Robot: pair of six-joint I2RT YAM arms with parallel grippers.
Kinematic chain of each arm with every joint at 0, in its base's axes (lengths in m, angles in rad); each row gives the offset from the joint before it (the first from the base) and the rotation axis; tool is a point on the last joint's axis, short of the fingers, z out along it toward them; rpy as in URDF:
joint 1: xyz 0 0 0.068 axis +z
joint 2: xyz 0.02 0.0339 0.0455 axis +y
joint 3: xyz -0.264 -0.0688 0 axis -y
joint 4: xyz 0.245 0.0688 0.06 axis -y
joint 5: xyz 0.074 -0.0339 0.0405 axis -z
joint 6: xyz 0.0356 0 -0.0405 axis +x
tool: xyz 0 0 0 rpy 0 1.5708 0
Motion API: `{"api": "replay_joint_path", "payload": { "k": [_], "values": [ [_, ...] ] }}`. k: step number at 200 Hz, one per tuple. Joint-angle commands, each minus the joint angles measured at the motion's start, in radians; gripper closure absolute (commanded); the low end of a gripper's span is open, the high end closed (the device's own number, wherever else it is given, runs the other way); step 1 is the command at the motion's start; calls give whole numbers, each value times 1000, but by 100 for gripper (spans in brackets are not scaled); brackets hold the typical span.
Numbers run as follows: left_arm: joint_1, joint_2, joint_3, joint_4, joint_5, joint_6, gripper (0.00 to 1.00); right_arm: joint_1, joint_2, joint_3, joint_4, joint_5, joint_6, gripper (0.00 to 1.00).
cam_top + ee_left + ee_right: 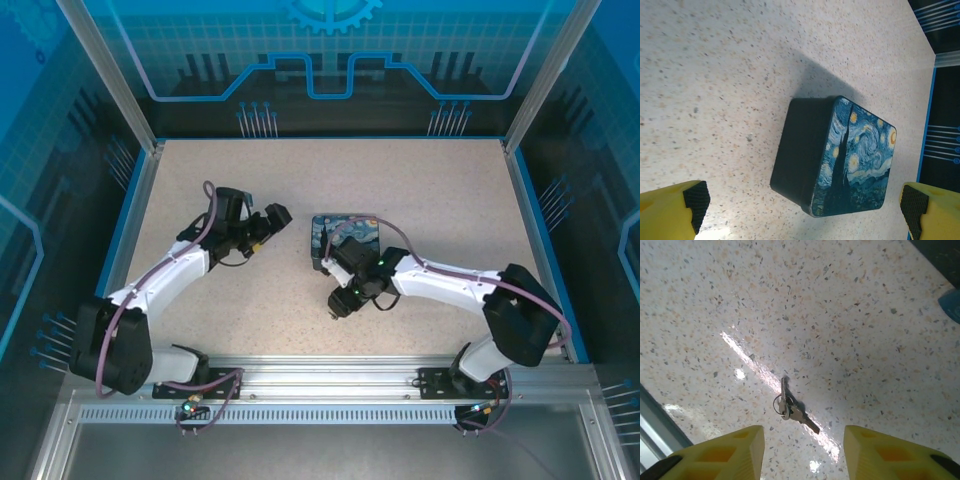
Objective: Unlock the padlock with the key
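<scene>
From above, the speckled beige counter [420, 180] carries both arms reaching inward. The left pincer [275, 222] sits just left of the painted box [345, 232]. The right arm crosses over the box's near edge, and the right pincer [338, 308] points down at the counter in front of the box. This view gives the layout, but the small metal parts are too fine to read in it.

The right wrist view supplies that detail. The key [790, 410] lies flat on the counter just ahead of the two yellow fingers [725, 455], roughly in line with the gap between them and touching neither. It is thin, silvery metal on a small wire ring [778, 405]. One slim blade points away from the camera and a second piece angles off toward the lower right. A bright streak of glare runs across the glossy stone-like surface beside it. The right pincer is partly open, its blocky fingers apart with nothing between them.

The left wrist view shows what the overhead view half hides: the whole box, a rounded-corner block with dark, matte sides and a lid printed with blue swirls and yellow stars. It rests on the counter and throws a soft shadow. The left pincer is spread wide, with its yellow fingers and their ribbed black pads [697, 200] out at the bottom corners. It holds nothing and sits clear of the box.
</scene>
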Motion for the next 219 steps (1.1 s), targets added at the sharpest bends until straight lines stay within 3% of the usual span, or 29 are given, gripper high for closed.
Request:
{"api": "replay_joint_path", "payload": {
  "k": [1, 62, 219],
  "values": [
    [40, -38, -29, -40, 12, 23, 1, 51, 52, 56, -33, 55, -65, 53],
    [75, -40, -43, -40, 35, 16, 1, 115, 181, 116, -71, 115, -109, 62],
    [92, -2, -36, -27, 46, 19, 1, 141, 168, 19, -29, 108, -74, 63]
  ]
}}
